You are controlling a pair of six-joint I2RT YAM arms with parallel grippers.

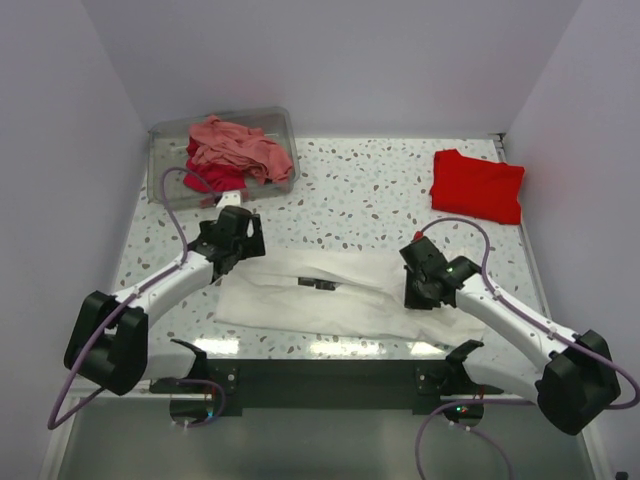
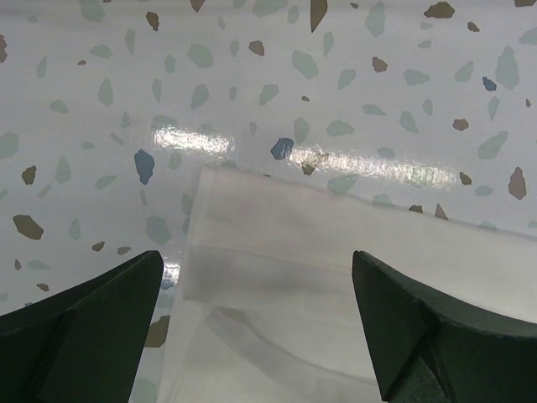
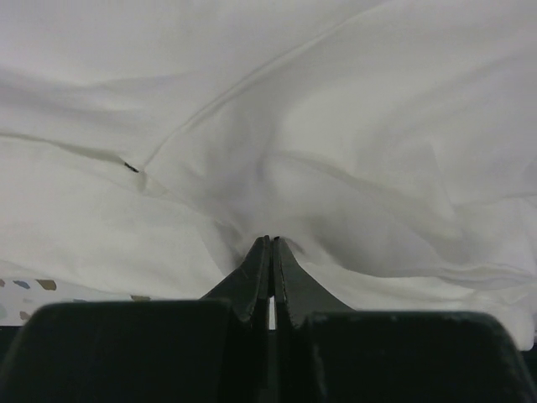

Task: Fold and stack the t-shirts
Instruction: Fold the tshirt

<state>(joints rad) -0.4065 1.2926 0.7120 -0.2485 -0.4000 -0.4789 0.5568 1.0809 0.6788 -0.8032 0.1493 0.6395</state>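
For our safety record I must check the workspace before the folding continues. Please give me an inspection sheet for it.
Surface: speckled table, glossy.
Job's things: white t-shirt spread at centre; red t-shirt folded, far right; pink cloth and crimson cloth heaped in clear bin, far left.
Clutter: nothing seen.
Grippers: left gripper open over the white t-shirt's left end; right gripper shut on its right part.
Cables: a purple cable loops at each arm.
Surroundings: plain pale walls on three sides.

Left arm (image 1: 165, 283), right arm (image 1: 510, 318), flanking black base bar (image 1: 320, 383): white links, black joints, lilac cables (image 1: 170, 200); left gripper (image 2: 257, 256), right gripper (image 3: 272, 243) black-fingered.
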